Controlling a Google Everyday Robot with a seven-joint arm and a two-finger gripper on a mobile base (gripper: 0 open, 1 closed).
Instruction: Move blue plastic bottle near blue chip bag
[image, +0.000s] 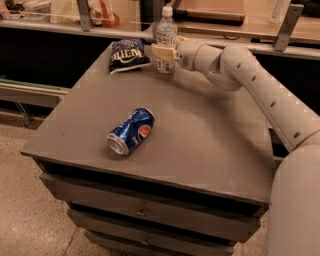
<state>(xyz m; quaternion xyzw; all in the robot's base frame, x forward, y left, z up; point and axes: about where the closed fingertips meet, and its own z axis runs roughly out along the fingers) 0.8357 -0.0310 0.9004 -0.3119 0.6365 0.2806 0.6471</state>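
Camera view shows my gripper (164, 51) at the far end of the worktop (210, 145), opening around the blue plastic bottle (165, 31). I am letting go of its middle. The blue chip bag (128, 55) lies just left of my gripper, so I think the bottle is close enough. A soda can (131, 131) lies well away, toward the front.
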